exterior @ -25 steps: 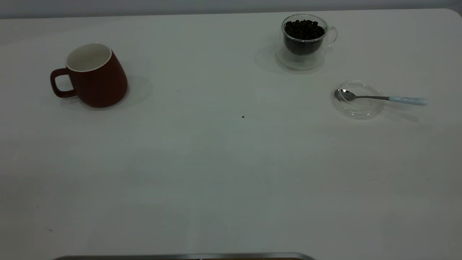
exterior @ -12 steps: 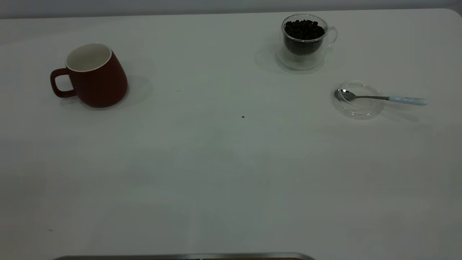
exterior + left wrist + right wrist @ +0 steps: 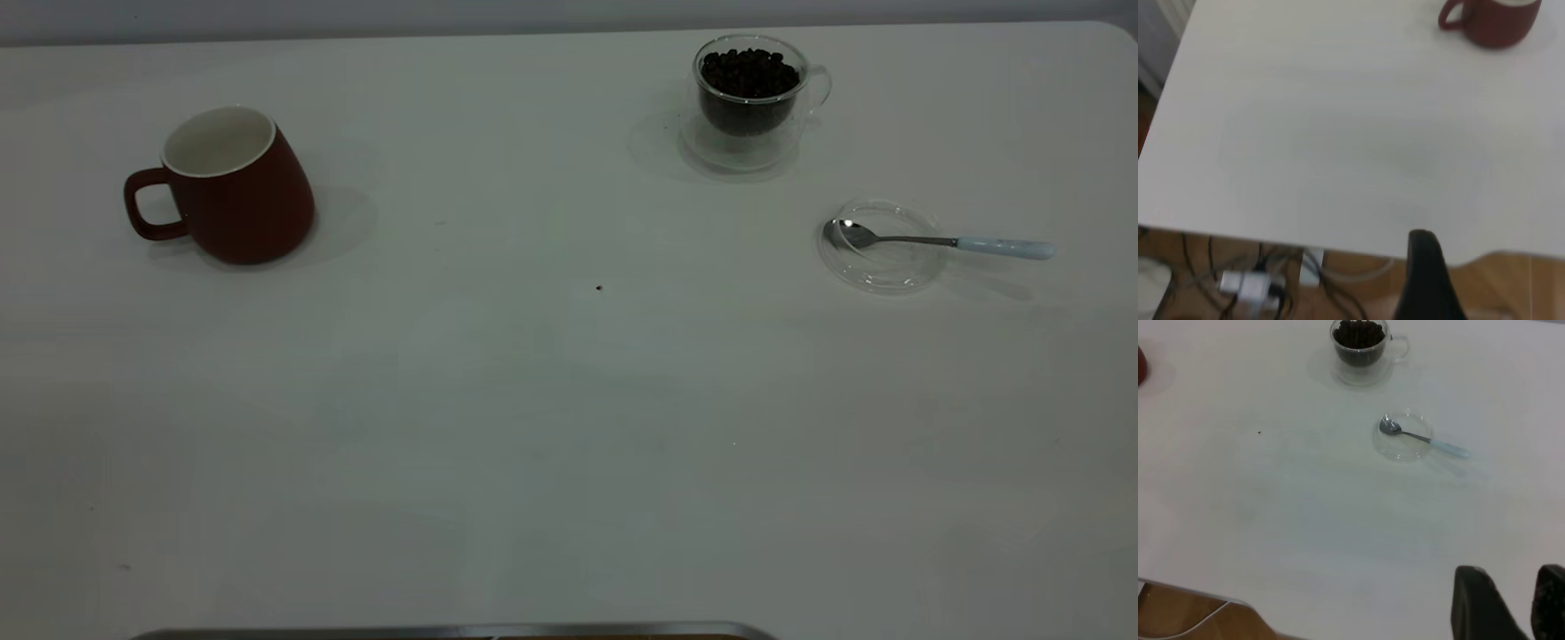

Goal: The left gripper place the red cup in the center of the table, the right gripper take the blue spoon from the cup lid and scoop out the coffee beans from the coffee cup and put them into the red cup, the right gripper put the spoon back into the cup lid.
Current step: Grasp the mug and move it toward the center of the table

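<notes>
Nothing on the worktop (image 3: 551,427) is in hand yet, and neither arm shows in the exterior view. The red cup (image 3: 233,184) stands upright far to the left, handle pointing outward and away from the middle. The glass cup (image 3: 752,96) of coffee beans (image 3: 749,73) sits toward the back right. Nearer the front right lies the lid (image 3: 880,263), with the spoon (image 3: 942,240) resting across it: bowl inside the rim, pale blue handle sticking out over the rim on the right.

The left gripper (image 3: 1426,280) hangs back over the worktop's edge, well apart from the red cup (image 3: 1493,21). Only one dark finger shows in its wrist view, so I cannot tell how its fingers stand. The right gripper (image 3: 1511,603) is also held back near the edge, fingers (image 3: 1479,600) spread with a clear gap, far from the spoon (image 3: 1421,438) and lid (image 3: 1403,439).

The risks, as I judge them:
- The red cup is wider at the base and smooth, so a grip on the rounded wall may slip. A sideways bump could slide or tip it before it is held.
- The spoon handle is thin and lies low. A clumsy pinch could lever the bowl up, flick the spoon off the lid or drag the lid along.
- The glass cup looks full nearly to the brim, so a deep scoop could spill beans or push the cup.
</notes>
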### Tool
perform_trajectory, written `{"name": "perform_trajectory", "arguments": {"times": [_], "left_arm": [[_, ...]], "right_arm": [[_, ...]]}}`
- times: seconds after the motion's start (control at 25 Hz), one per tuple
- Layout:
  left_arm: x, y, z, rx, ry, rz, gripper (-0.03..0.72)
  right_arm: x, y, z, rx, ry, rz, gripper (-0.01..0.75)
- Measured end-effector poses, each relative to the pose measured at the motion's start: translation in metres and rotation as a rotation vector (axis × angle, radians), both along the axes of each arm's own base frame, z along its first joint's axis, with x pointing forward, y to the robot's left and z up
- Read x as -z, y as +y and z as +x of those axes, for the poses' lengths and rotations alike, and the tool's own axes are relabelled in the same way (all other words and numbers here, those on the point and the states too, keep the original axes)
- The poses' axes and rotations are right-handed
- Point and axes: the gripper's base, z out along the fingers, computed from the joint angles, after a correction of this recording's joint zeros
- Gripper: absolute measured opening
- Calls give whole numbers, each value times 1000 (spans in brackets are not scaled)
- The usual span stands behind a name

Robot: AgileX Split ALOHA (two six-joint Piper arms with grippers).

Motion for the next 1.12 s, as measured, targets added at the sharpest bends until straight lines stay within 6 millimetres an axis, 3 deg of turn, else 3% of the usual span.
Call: {"name": "perform_trajectory", "arguments": {"times": [0.24,0.36,0.52,0.76,0.96,1.12], "left_arm": [[-26,1,67,135,246,55,577],[-27,2,107,219,338,93,577],[-25,3,147,310,370,131,577],[0,4,198,466,516,176,577],[18,-1,238,662,535,183,577],[44,-1,266,759,613,180,577]], "right_arm": [[0,0,0,0,0,0,239],[0,0,0,0,0,0,239],[0,0,0,0,0,0,239],[0,0,0,0,0,0,239],[0,0,0,0,0,-1,239],[0,0,0,0,0,-1,239]]}}
